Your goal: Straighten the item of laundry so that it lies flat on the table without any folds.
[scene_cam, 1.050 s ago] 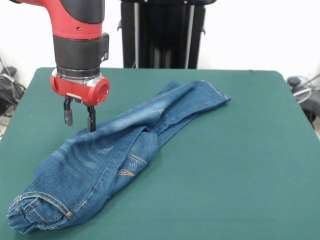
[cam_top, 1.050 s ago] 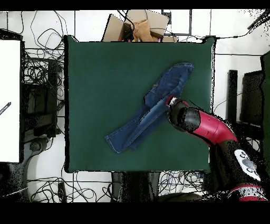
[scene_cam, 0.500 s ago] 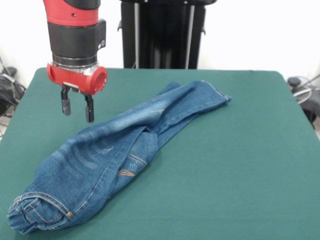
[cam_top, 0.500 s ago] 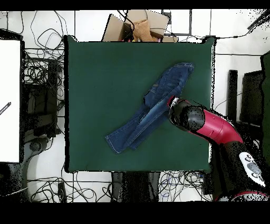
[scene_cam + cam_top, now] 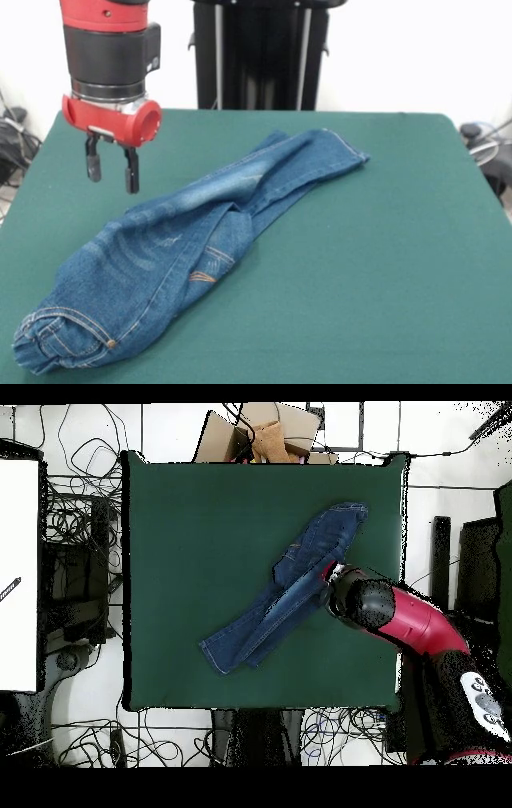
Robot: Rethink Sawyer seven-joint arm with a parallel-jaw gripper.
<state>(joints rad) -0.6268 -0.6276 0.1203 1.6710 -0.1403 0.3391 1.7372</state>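
I saw the jaws (image 5: pixel 109 170) spread and empty at the frame's upper left, above the table (image 5: pixel 384 264), with the jeans (image 5: pixel 184 244) lying folded diagonally from lower left towards centre.

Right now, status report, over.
Gripper open, empty, above the dark green table. Blue denim jeans bunched, legs overlapping, not flat. Nothing in the way.

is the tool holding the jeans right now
No, the tool hangs open and empty above the table, clear of the jeans.

Front view low across table (image 5: pixel 384 264); overhead straight down (both share it).
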